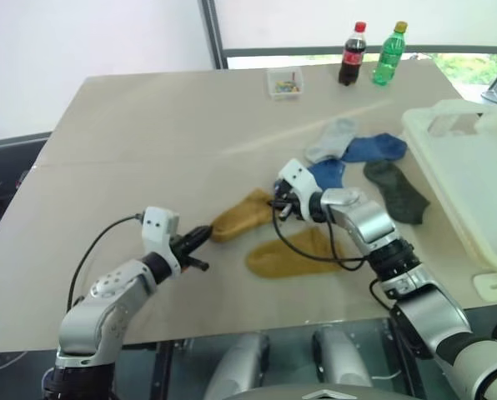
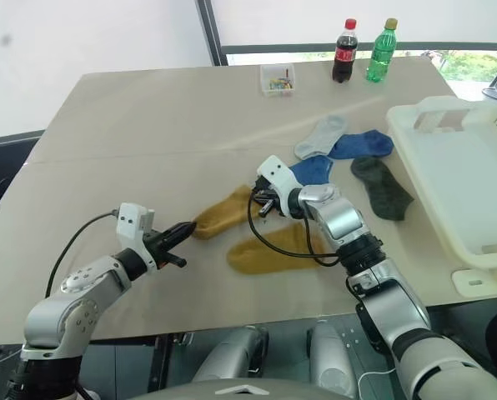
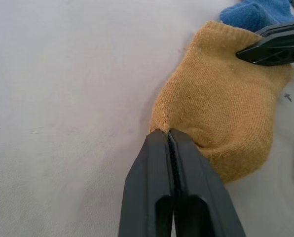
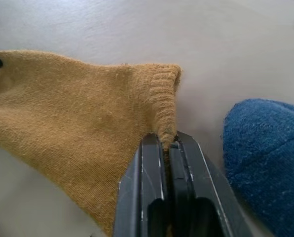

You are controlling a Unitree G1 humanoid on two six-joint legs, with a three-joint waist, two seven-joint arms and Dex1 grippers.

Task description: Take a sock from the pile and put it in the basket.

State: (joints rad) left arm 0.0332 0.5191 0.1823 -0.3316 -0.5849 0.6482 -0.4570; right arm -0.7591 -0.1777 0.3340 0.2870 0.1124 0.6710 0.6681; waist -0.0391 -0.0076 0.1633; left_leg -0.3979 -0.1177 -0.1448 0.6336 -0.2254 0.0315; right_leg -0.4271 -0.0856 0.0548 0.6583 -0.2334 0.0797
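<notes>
the mustard-yellow sock (image 1: 242,214) lies on the table (image 1: 148,125), stretched between both grippers at the near-left edge of the pile (image 1: 361,162). the left gripper (image 3: 167,136) is clamped tight on the sock's toe end, its black fingers pressed together over the fabric. the right gripper (image 4: 169,143) pinches the ribbed cuff at the opposite end, jaws closed on it. a second mustard sock (image 1: 294,254) lies flat just nearer the robot, under the right arm's cable. just beyond are two blue socks (image 1: 374,148), a light grey sock (image 1: 332,137) and a dark grey-green sock (image 1: 396,190). the cream basket (image 1: 482,208) sits at the table's right edge, apart from the sock. a small clear box (image 1: 284,82) and two bottles (image 1: 353,54) stand at the far edge.
</notes>
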